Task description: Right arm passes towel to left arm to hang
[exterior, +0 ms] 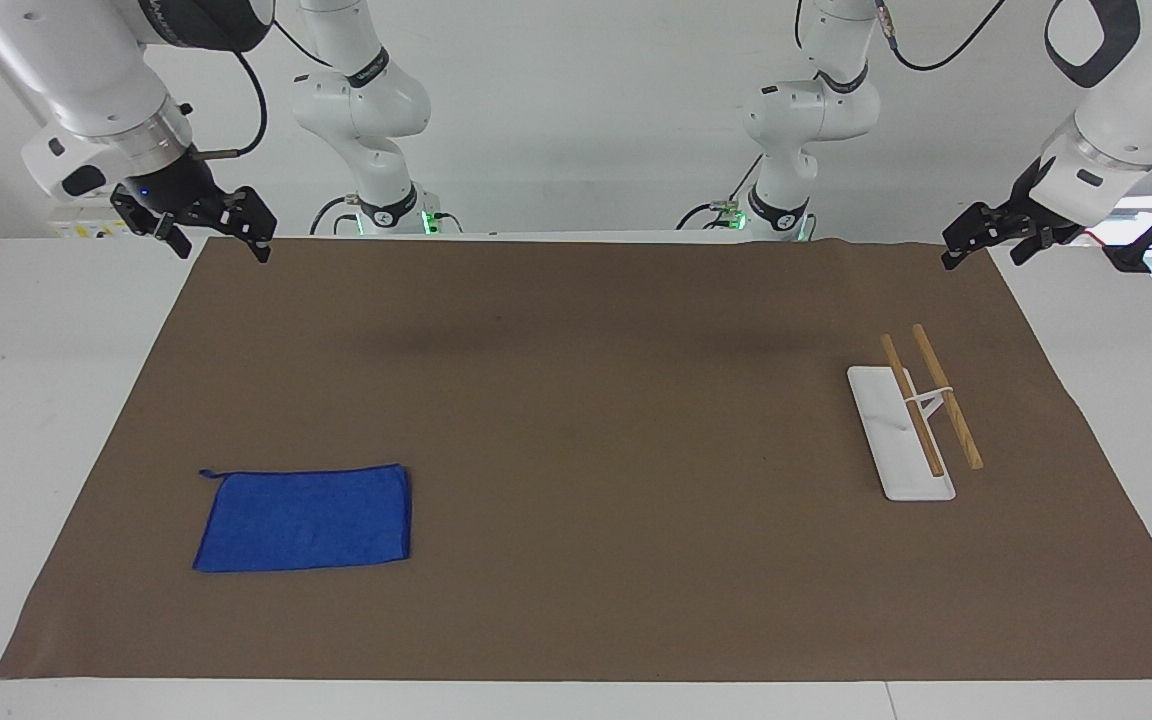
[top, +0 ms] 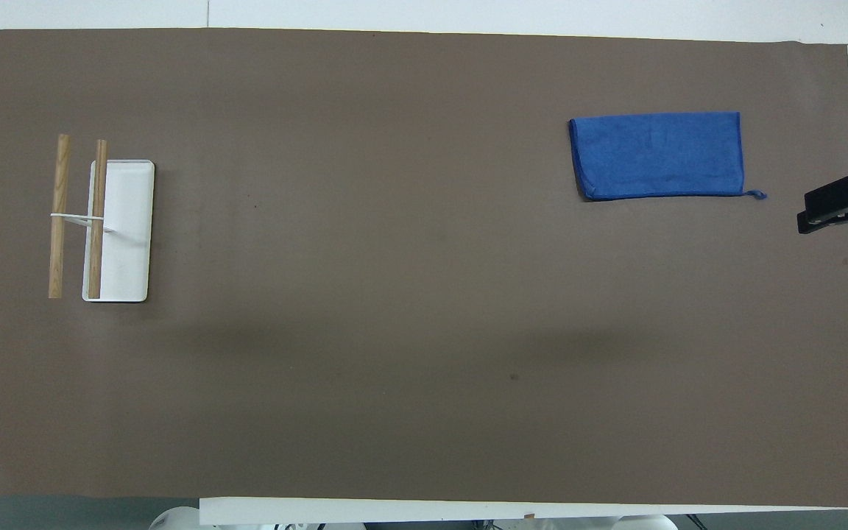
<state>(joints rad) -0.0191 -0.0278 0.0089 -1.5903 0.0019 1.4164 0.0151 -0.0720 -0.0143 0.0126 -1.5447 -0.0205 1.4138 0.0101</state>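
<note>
In the upper left of the facing view the right gripper [exterior: 219, 232] hangs in the air over the middle of the mat's edge at its own arm's end of the table, its wide fingers spread apart and holding nothing. The towel [exterior: 304, 518] lies flat on the brown mat [exterior: 576, 400] in the lower left of that frame, well apart from the gripper and farther from the robots than the spot the gripper hangs over. Its long axis runs along the table's length, and its small loop sticks out at the corner toward the right arm's end. The right arm is plainly the nearer one, so my reading is that the coming move is a reach forward and down onto the cloth.

The middle of the frame is bare mat, which leaves open room for a handover. The towel sits inside the mat's edges, with margin on every side.

Toward the right of the frame stands the rack [exterior: 921, 415], a white base carrying two wooden bars, long axis running away from the robots. In the upper right the left gripper [exterior: 976, 240] waits over the middle of the mat's opposite edge; it holds nothing, but I cannot tell how its fingers stand.
</note>
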